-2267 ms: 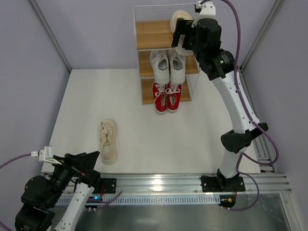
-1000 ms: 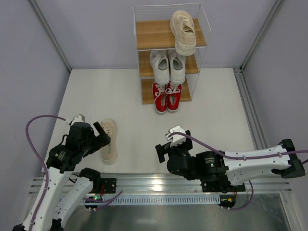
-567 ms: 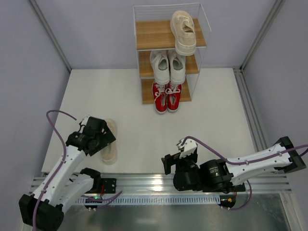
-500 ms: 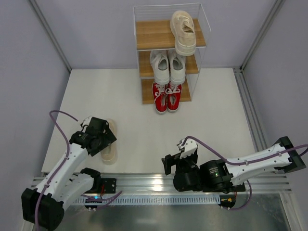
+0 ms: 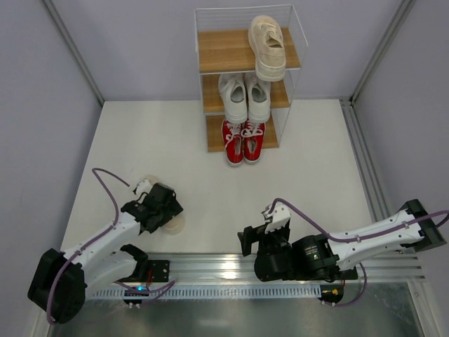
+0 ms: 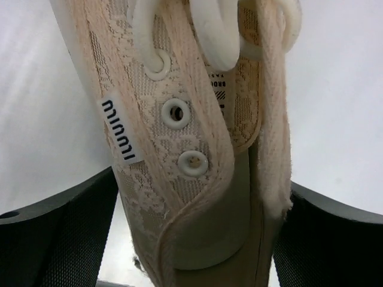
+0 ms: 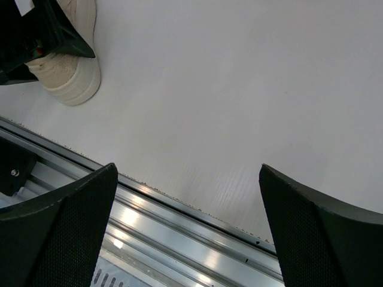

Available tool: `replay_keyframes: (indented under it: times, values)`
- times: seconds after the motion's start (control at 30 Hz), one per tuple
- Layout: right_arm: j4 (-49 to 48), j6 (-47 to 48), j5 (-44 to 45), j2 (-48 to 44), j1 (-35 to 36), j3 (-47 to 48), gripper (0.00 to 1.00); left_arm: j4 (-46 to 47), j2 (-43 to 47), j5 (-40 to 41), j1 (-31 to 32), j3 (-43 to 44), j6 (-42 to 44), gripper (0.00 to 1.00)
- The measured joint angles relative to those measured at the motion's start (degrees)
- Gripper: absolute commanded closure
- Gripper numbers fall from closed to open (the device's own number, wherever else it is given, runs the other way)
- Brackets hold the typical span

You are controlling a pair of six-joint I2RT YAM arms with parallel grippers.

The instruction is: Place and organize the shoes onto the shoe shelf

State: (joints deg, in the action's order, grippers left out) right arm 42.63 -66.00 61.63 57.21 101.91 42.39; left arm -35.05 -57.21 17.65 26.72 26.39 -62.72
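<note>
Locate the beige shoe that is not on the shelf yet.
The beige shoe lies near-left on the table in the top view, under the left gripper, whose open jaws straddle it.

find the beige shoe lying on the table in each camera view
top external: beige shoe lower left, mostly under the left claw
left wrist: beige shoe fills the centre
right wrist: beige shoe in the top left corner
shared landmark: the left claw straddling it
</note>
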Motion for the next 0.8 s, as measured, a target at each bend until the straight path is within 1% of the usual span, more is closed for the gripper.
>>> replay_keyframes:
  times: [0.13,0.23,0.3,0.4,0.43,0.57,0.67,0.8]
  values:
    - [0.04,-0.87,0.13,0.02,0.04,-0.59,0.0,6.25,3.8,1.01,10.82,-3.3,-8.63,0.12]
    - [0.35,-1.6,0.2,0.02,0.04,-1.2,0.0,10.78,3.87,1.86,18.58,-4.7,-15.06,0.12]
    - [0.81,-2.1,0.24,0.02,0.04,-1.36,0.0,11.96,1.9,2.97,22.47,-4.07,-18.36,0.12]
    - [2.01,-3.43,0.24,0.02,0.04,-1.62,0.0,12.09,-4.33,5.11,28.28,-0.22,-22.62,0.12]
    - [2.43,-3.82,0.22,-0.02,0.04,-1.75,0.0,11.85,-7.78,5.31,30.25,2.03,-23.87,0.1]
    - [3.34,-4.96,0.2,-1.16,0.04,-2.73,0.0,11.65,-15.91,5.33,33.9,7.76,-27.19,0.06]
    - [3.76,-5.92,0.15,-2.27,0.04,-3.8,0.0,10.12,-18.71,5.49,35.21,10.67,-28.96,0.0]
    - [3.72,-6.51,-0.11,-3.34,0.04,-5.7,0.0,6.16,-20.76,5.84,37.13,16.0,-30.18,0.0]
